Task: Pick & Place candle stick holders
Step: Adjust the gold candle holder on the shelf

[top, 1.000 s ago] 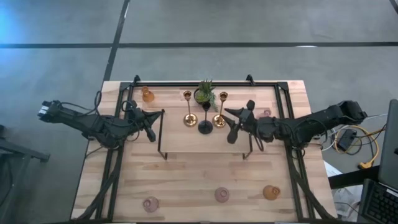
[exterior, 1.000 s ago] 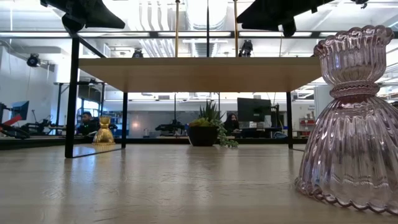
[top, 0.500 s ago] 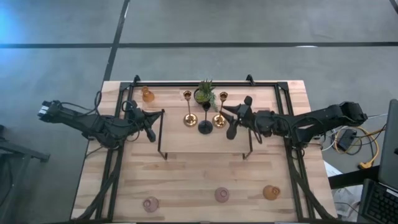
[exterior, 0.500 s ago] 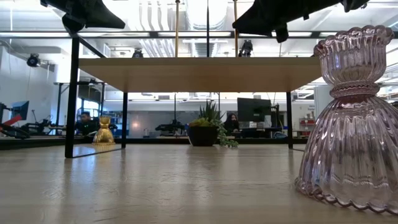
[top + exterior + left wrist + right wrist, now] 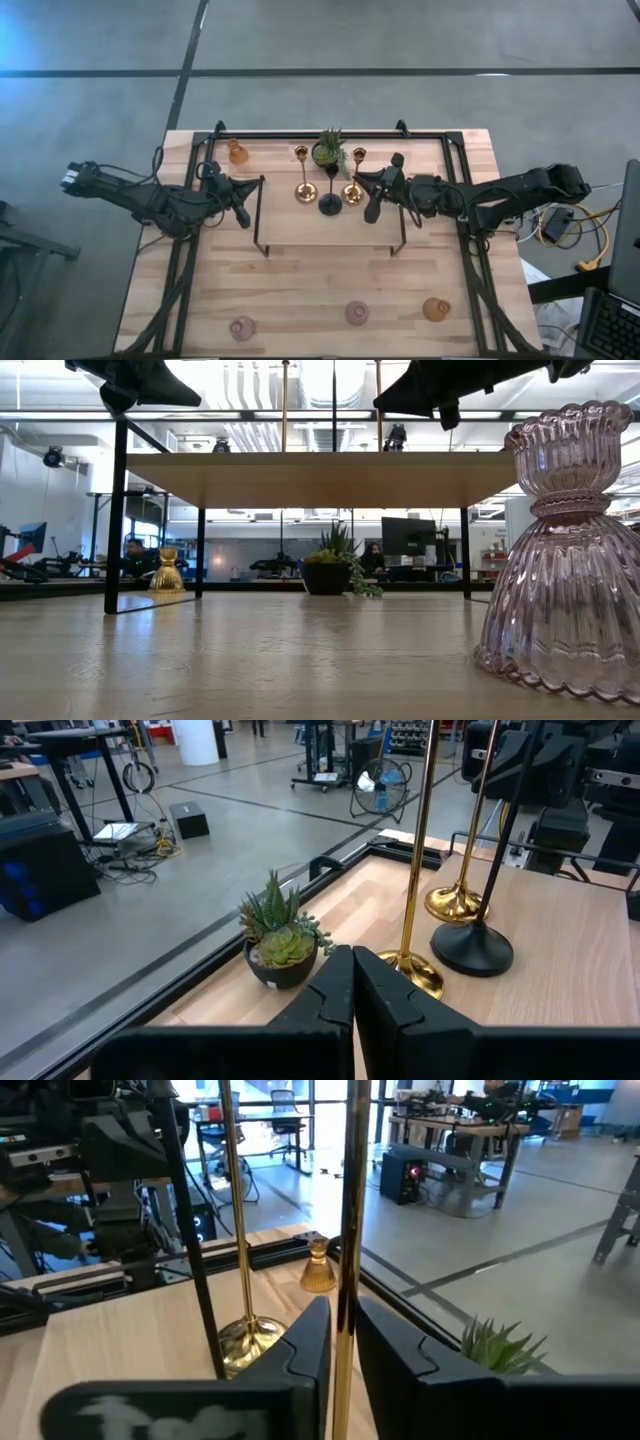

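On the raised shelf (image 5: 300,225) at the middle of the desk (image 5: 320,290), my right tool (image 5: 372,190) is at the right-hand slim gold holder (image 5: 353,190). My right wrist view shows the gold stem (image 5: 350,1230) standing upright between my two fingers (image 5: 310,1345), which have drawn in against it with hardly any gap left on either side, so I judge I am pinching that stem, though its base is hidden from me there and I cannot say whether it is off the shelf.

My left tool (image 5: 240,200) hangs over the left end of the shelf with its fingers (image 5: 335,995) pressed together on nothing.

Beside the holder I grip stand the black slim holder (image 5: 329,203) and the other gold one (image 5: 304,190), with the small potted plant (image 5: 328,150) just behind them. One amber glass holder (image 5: 237,152) sits at the far left corner of the desk. Along the near edge sit a pink one (image 5: 242,327), a second pink one (image 5: 356,313) and an amber one (image 5: 435,309), well apart from each other.

As I read it, the work is at an early or middle stage: one tall holder is being taken, the other two tall ones are untouched, and where the glass ones belong I cannot tell.
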`<state>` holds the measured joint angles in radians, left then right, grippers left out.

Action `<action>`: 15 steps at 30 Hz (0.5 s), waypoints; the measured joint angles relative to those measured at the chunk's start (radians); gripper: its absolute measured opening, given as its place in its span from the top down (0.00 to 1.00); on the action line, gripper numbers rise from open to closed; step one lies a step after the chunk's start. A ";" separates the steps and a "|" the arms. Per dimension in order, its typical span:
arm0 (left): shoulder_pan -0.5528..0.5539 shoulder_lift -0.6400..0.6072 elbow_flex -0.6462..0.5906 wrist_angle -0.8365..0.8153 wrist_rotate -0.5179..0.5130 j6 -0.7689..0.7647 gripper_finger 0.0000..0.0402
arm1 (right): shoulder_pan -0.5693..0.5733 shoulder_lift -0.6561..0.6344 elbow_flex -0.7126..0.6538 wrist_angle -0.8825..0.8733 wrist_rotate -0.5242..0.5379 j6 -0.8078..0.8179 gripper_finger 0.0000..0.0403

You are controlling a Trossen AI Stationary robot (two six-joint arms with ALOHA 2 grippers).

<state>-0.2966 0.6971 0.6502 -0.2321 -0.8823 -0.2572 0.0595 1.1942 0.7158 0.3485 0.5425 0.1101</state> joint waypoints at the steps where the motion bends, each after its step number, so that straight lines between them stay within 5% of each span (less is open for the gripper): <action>1: 0.000 0.000 0.000 0.000 0.000 0.000 0.99 | -0.002 0.000 0.000 0.000 -0.001 0.000 0.92; 15: 0.000 0.000 0.000 0.000 0.002 -0.002 0.99 | -0.002 0.000 0.000 -0.001 -0.001 0.003 0.96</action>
<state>-0.2970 0.6971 0.6502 -0.2325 -0.8806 -0.2593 0.0578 1.1946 0.7158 0.3475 0.5411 0.1129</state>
